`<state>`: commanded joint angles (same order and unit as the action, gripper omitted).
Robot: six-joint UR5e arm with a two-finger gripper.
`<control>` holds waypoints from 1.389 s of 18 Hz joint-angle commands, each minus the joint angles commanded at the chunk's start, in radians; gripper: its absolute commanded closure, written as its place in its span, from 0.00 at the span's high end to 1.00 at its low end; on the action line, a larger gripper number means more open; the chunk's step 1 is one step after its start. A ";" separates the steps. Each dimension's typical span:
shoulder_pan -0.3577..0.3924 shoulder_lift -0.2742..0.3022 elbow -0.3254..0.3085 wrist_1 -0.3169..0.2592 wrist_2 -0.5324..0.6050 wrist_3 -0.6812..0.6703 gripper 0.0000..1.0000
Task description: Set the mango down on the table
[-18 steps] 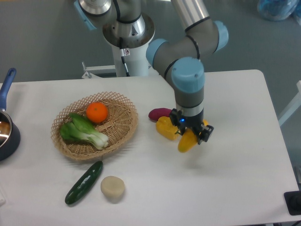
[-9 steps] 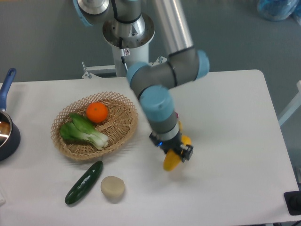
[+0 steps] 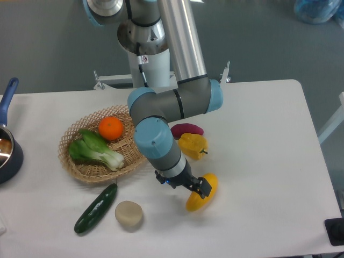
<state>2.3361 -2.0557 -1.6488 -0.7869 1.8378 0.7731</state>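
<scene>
The mango is a smooth yellow oval shading to orange at its upper end. It is at the front middle of the white table, low over or touching the tabletop; I cannot tell which. My gripper is shut on the mango, with the arm's blue-grey wrist above and left of it. The dark fingers clamp the fruit's upper left part.
A lumpy yellow bell pepper and a purple vegetable lie behind the mango. A wicker basket at the left holds an orange and bok choy. A cucumber and a pale round item lie front left. A pot sits at the far left.
The arm has swung left and lower, carrying the mango away from the bell pepper toward the front of the table. The pepper and purple vegetable are uncovered now.
</scene>
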 joint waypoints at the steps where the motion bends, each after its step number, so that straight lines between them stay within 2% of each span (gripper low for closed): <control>1: 0.012 0.021 -0.023 0.002 -0.008 0.003 1.00; 6: 0.123 0.118 -0.083 0.003 -0.084 0.041 1.00; 10: 0.236 0.204 -0.149 -0.003 -0.182 0.253 1.00; 14: 0.324 0.250 -0.181 -0.011 -0.273 0.328 1.00; 19: 0.356 0.273 -0.210 -0.018 -0.272 0.463 1.00; 21: 0.353 0.273 -0.248 -0.015 -0.265 0.535 1.00; 23: 0.356 0.284 -0.276 -0.005 -0.268 0.549 1.00; 25: 0.355 0.282 -0.269 -0.005 -0.269 0.540 1.00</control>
<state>2.6906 -1.7733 -1.9175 -0.7915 1.5692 1.3131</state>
